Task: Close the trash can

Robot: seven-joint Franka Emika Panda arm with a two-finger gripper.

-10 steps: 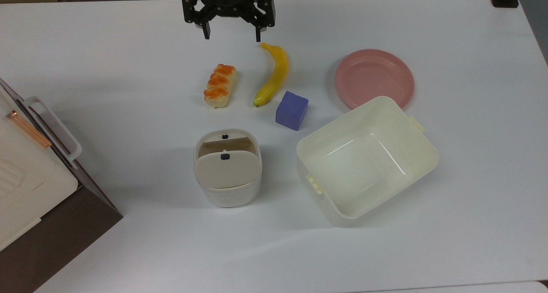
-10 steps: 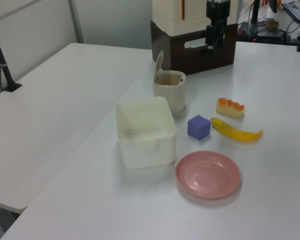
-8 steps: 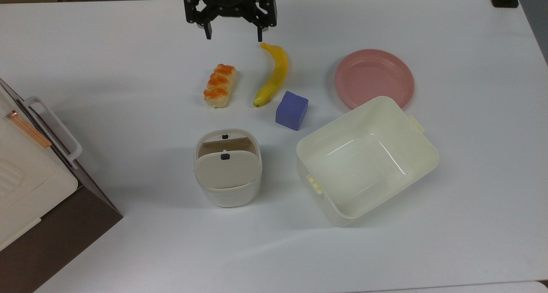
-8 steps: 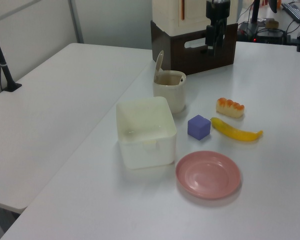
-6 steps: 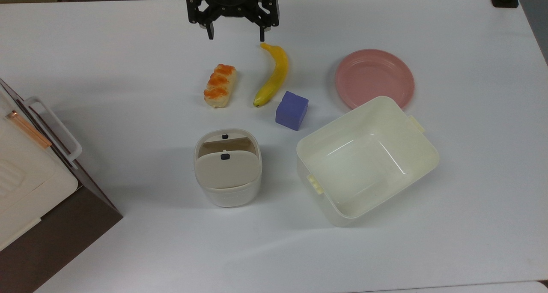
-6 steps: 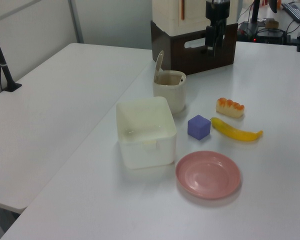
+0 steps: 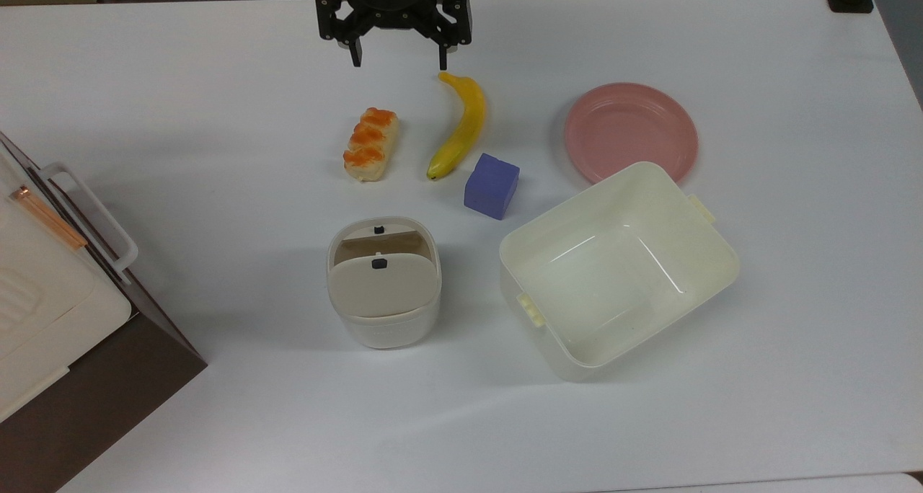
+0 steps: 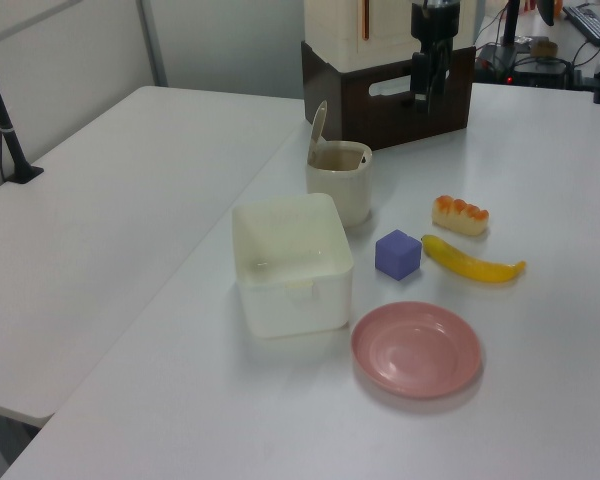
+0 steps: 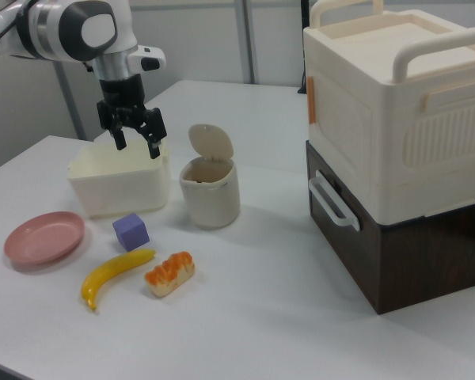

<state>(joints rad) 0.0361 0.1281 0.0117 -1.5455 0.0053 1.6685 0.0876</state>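
Gripper (image 7: 398,65) at top centre of the top view, fingers spread wide, holding nothing, raised above the table (image 7: 180,118). Trash can (image 7: 383,284) well apart from it, below, at lower centre of the frame, lid (image 9: 210,142) standing up, open. Between them, pastry (image 7: 371,143) and banana (image 7: 458,125).

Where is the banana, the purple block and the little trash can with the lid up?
banana (image 7: 459,129), top view, middle of its yellow curve.
purple block (image 7: 492,185), top view, its top face.
trash can (image 9: 210,194), right view, front of its white body under the raised lid.
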